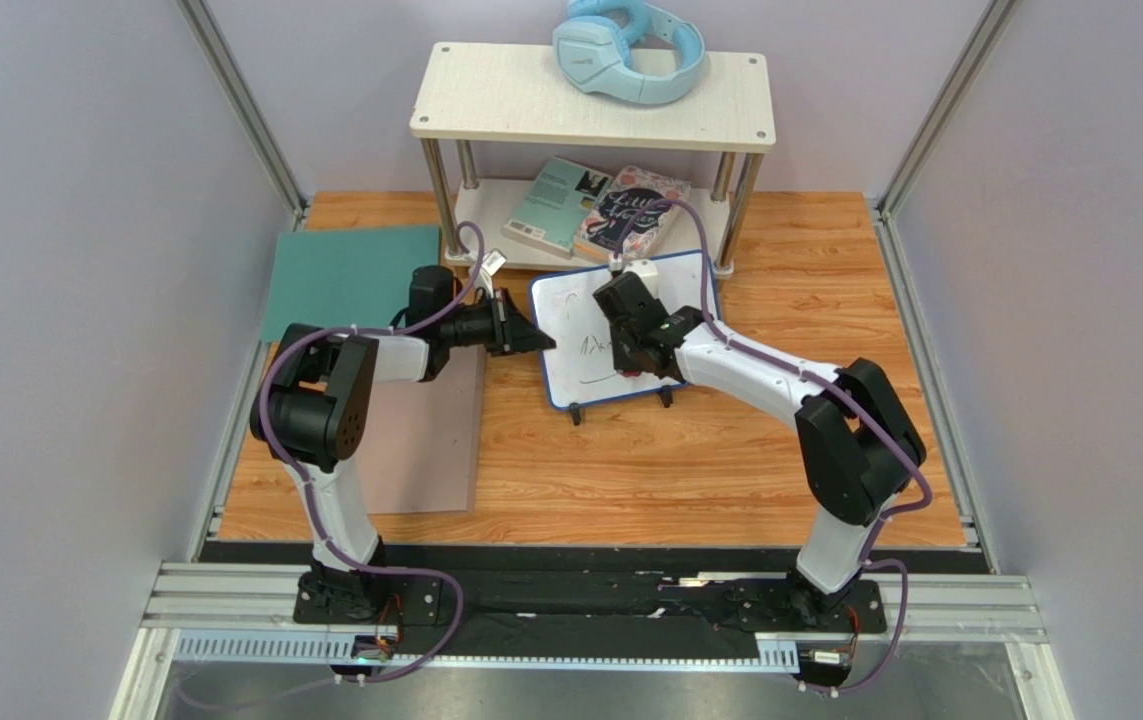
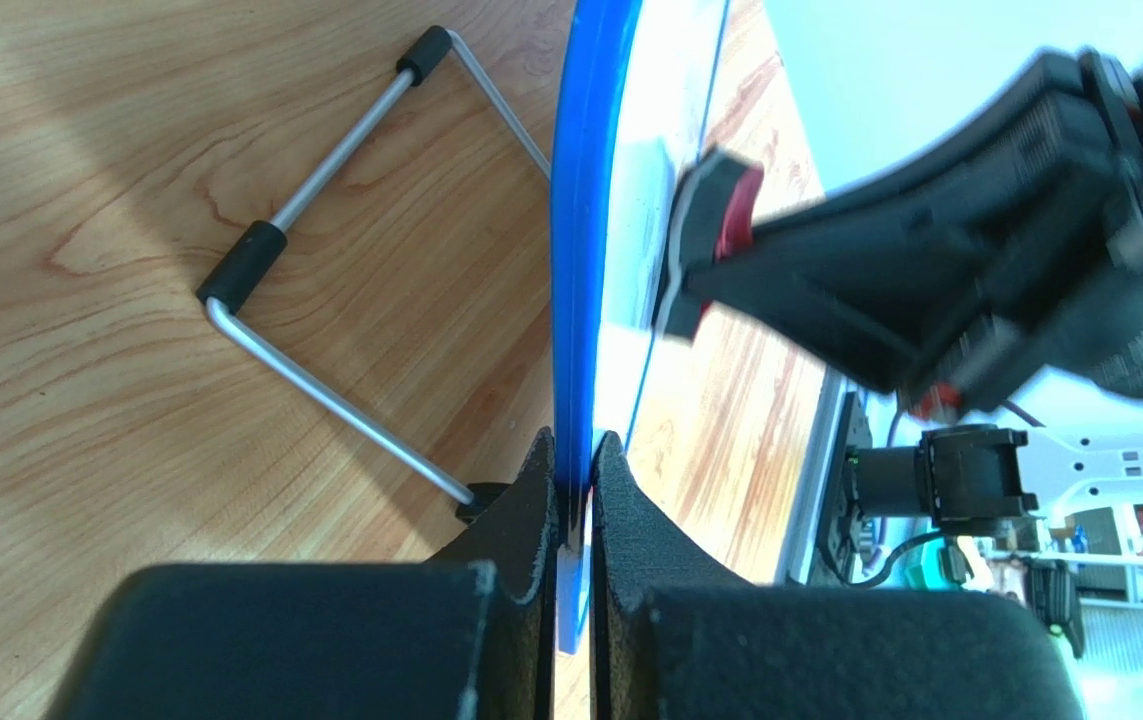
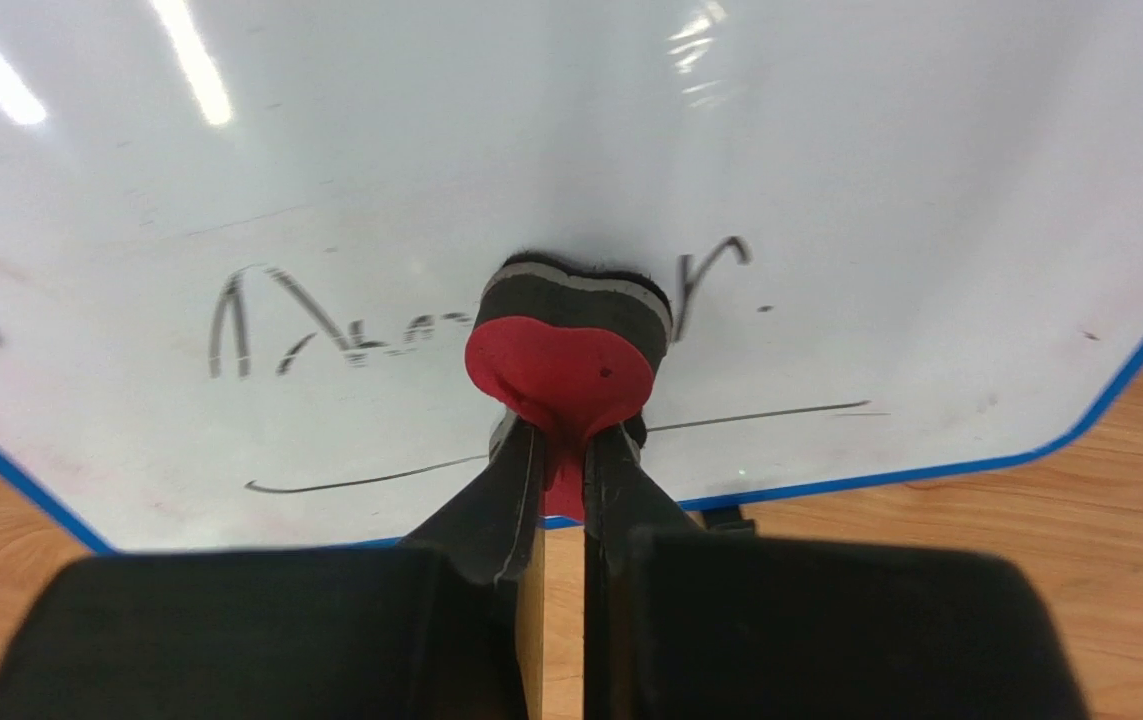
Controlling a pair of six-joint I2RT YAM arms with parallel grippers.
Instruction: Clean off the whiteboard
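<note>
The whiteboard (image 1: 588,353), white with a blue frame, stands tilted on the wooden table in front of the shelf. Black marker scribbles and an underline show on it in the right wrist view (image 3: 307,330). My left gripper (image 1: 544,342) is shut on the board's blue left edge (image 2: 577,270) and holds it. My right gripper (image 1: 631,357) is shut on a red eraser (image 3: 562,368) whose grey felt side presses on the board's face over the writing. The eraser also shows in the left wrist view (image 2: 712,225).
A wire stand (image 2: 329,270) props the board from behind. A two-tier shelf (image 1: 592,98) at the back carries blue headphones (image 1: 630,53) and books (image 1: 592,207). A teal mat (image 1: 344,278) and a grey-brown mat (image 1: 420,435) lie at the left.
</note>
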